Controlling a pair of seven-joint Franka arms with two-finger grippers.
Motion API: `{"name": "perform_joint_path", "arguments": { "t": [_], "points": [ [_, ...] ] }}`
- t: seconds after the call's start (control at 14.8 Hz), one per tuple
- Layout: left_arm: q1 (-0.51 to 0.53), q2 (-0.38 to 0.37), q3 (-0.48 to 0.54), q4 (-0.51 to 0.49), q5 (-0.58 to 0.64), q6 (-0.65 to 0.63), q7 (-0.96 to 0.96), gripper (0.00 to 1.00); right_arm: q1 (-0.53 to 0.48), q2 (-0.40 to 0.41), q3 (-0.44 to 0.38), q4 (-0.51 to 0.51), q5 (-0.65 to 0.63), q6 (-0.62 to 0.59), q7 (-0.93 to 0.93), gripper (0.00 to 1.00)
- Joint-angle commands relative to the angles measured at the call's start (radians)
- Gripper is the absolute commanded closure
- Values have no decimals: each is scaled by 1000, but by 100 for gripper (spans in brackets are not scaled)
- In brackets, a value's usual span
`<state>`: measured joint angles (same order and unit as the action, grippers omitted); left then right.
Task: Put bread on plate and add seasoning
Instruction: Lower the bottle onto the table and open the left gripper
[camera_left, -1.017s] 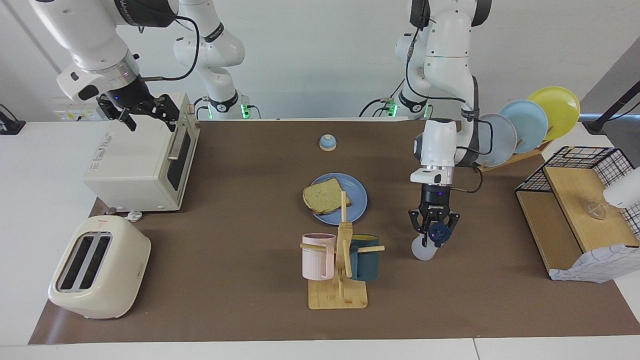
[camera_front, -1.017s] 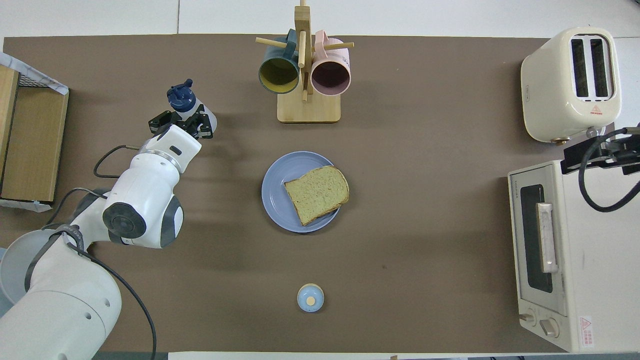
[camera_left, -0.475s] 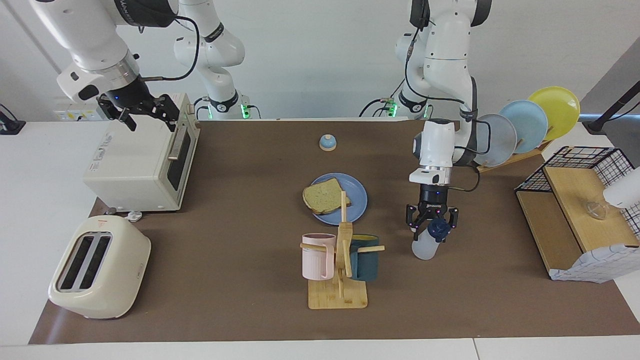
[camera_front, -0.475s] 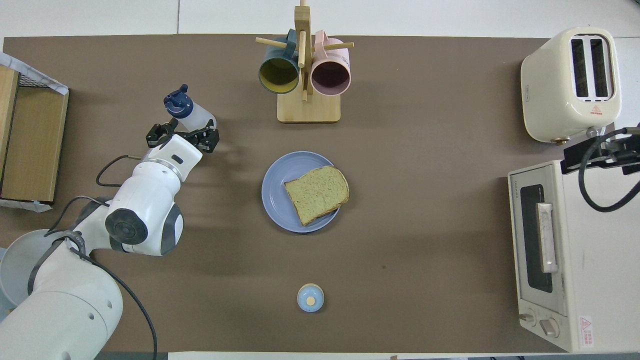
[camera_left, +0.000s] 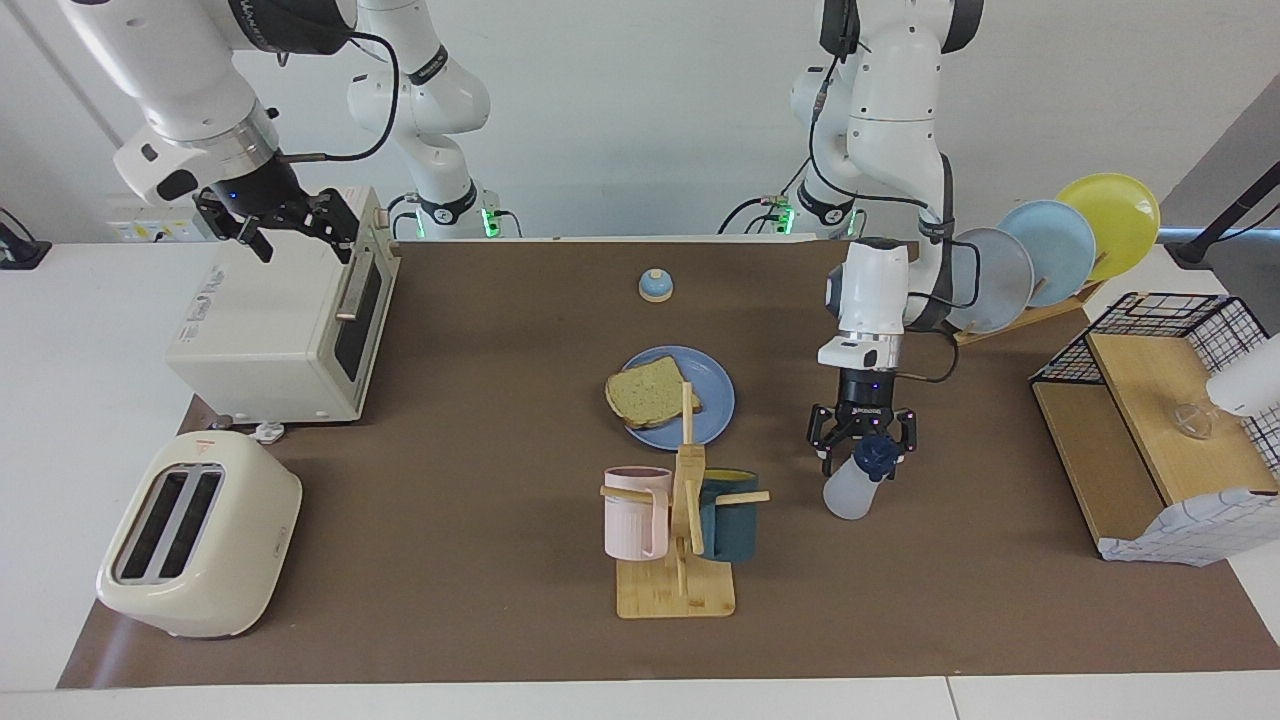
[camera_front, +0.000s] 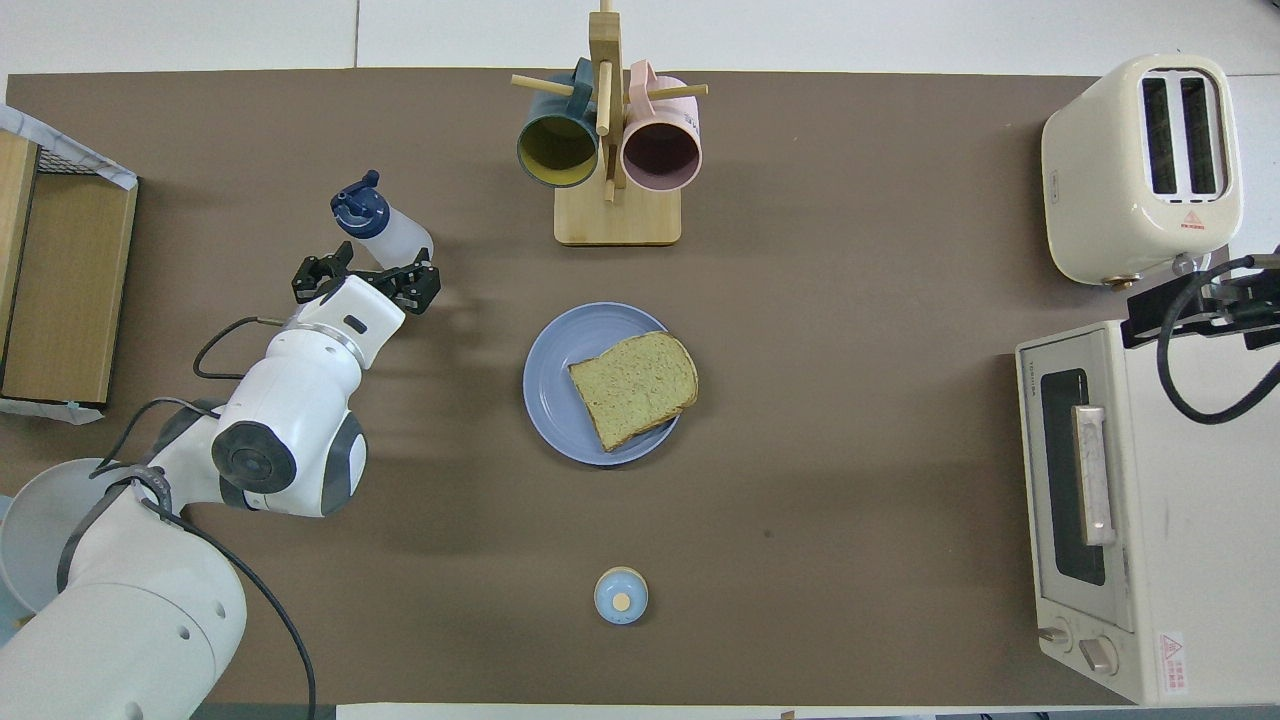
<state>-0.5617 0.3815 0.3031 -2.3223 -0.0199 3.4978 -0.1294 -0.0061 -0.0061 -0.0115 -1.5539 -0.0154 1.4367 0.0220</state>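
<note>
The square slice of tan-green bread with the dark crust (camera_left: 654, 392) lies flat on the round medium-blue plate (camera_left: 712, 390) at mid-table, one corner just over the rim toward the right arm's end. So my read is the seasoning step is what's in hand, or just wrapping up.

Now the small translucent whitish plastic bottle with the navy loop cap (camera_left: 853, 484): it stands on the brown mat toward the left arm's end, farther from the robots than the plate and level with the wooden mug rack (camera_left: 680, 540). Its long axis runs upright, cap on top, perhaps leaning a touch; from overhead the cap shows farther out than the body.

The left gripper (camera_left: 863, 444) hangs low beside the bottle's lower body, fingers spread wide and gripping nothing. The bottle sits slightly farther out, so any re-grasp would be a short reach outward.

The left arm is much the nearer one. The right gripper (camera_left: 283, 222) waits over the cream toaster oven (camera_left: 270, 325), fingers apart and empty.
</note>
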Motion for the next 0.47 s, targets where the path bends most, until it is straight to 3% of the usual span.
{"name": "perform_joint_path", "arguments": {
  "t": [0.0,0.41],
  "points": [
    [-15,-45,11,-43,-9,1,1,0,-8,-12,1,-18,20,8,-11,0],
    [-30,-150,11,-133,-9,0,-2,0,-8,-12,1,-18,20,8,-11,0]
  ]
}}
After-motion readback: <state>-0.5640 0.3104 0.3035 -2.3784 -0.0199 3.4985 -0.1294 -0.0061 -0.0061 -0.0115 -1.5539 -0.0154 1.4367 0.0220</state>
